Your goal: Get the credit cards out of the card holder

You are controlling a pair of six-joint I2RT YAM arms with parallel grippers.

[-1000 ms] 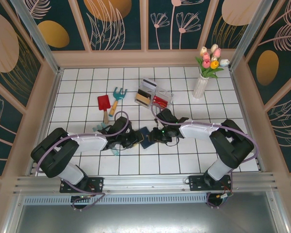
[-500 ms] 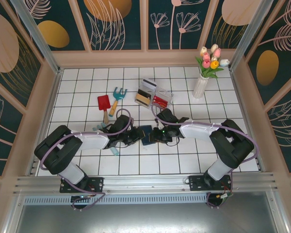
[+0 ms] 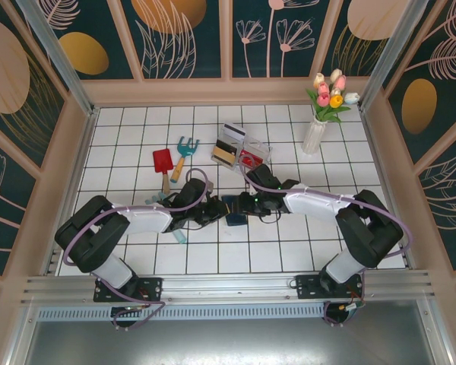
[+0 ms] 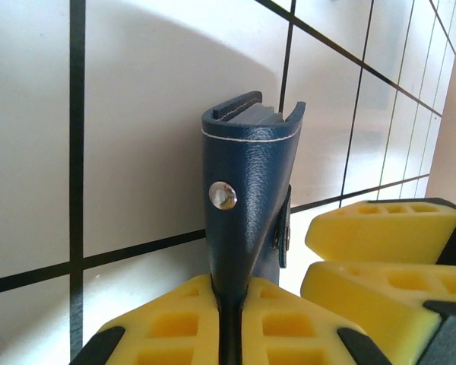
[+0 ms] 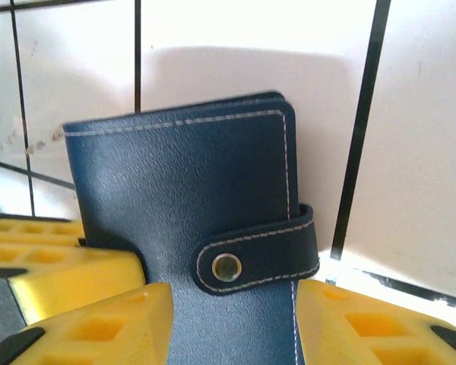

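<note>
- The card holder [image 3: 233, 211] sits just below the centre of the top view. The two arms' ends meet over it from the left and the right.
- The left jaws are clamped on the card holder. In the left wrist view their yellow pads [image 4: 175, 327] pinch its lower edge at bottom centre. The holder rises edge-on up the frame, with a metal stud on its side.
- The right jaws are at the holder. In the right wrist view their yellow pads [image 5: 99, 327] stand at the bottom, the left one over its face and the right one close by its right edge. I cannot tell whether they press on it.
- The holder is folded shut, dark navy with pale stitching. Its clasp tab [image 5: 258, 255] is snapped across the lower right of its face.
- A clear plastic box [image 3: 241, 150] holding flat tan and red pieces lies above the holder in the top view, near but apart from it.
- A red trowel [image 3: 163, 161] and a teal hand rake [image 3: 185, 146] lie to the upper left of the holder, side by side.
- A white vase [image 3: 315, 137] of tulips stands at the upper right, well apart.
- Nothing lies between the holder and the box.
- The desk [image 3: 121, 137] is white with a dark grid of lines.
- Tan-framed wall panels [image 3: 190, 38] with a dark teal floral print close it in, and a metal rail runs along the bottom edge.
</note>
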